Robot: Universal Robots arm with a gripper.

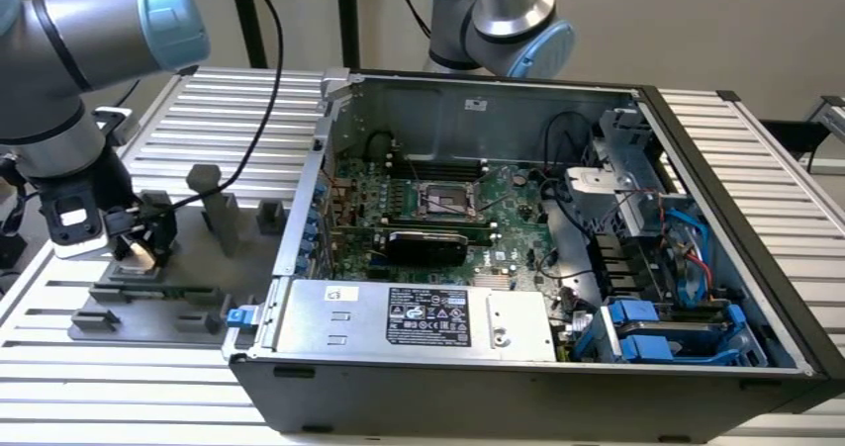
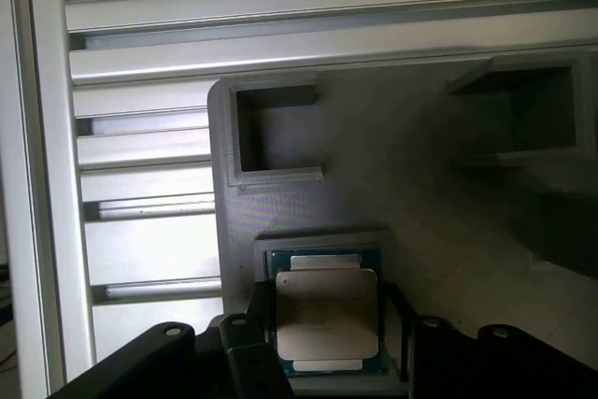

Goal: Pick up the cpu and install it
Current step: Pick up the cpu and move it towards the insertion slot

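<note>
So the cpu sits flat in its pocket in the grey tray, metal side up, pretty much square. The gripper straddles it, can't tell if it's pinching.

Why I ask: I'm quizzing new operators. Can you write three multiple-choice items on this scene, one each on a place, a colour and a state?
1. Where is the cpu? A in the socket; B on the grey tray; C on the power supply.
2. Its top plate is: A pale silver; B black; C blue.
3. The computer case is: A closed; B upside down; C open, motherboard exposed.
Key: 1 B, the wrist view shows it seated on the tray; 2 A, the plate looks silvery; 3 C, its inside shows.
</note>
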